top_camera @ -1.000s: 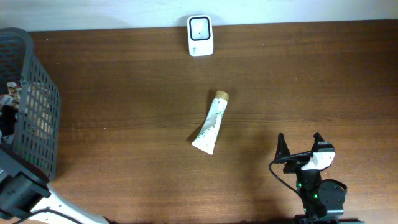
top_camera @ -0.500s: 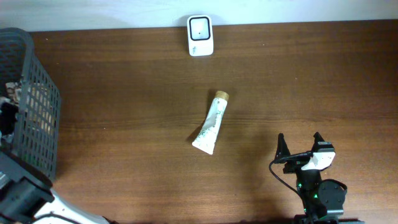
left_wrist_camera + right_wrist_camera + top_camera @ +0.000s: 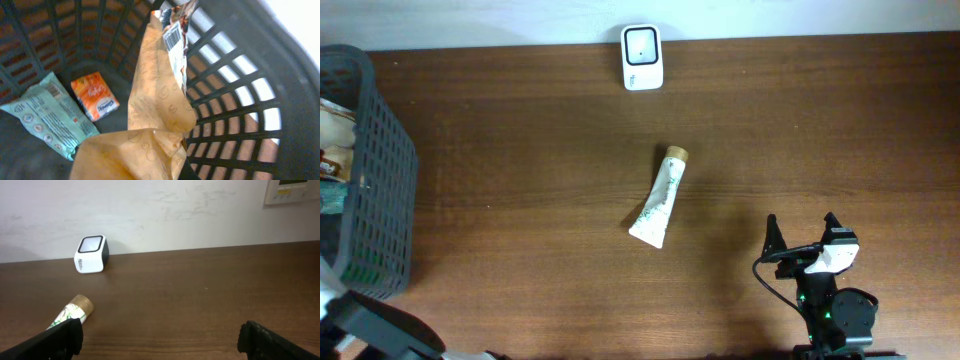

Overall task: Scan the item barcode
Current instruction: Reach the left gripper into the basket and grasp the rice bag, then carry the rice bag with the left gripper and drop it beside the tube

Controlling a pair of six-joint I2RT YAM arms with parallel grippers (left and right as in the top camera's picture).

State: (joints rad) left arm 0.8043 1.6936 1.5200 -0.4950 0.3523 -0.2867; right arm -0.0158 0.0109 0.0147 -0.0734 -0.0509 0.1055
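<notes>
One tan pouch [image 3: 155, 115] in closed left jaws, inside the basket [image 3: 280, 65].

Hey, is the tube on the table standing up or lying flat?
Lying flat: the tube rests lengthwise on the table, cap end nearest the scanner.

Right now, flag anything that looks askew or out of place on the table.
The tube lies on its side, slanted, mid-table, apart from the scanner. In the basket, the tan packet is crumpled. Nothing is spilled or visibly broken.
</notes>
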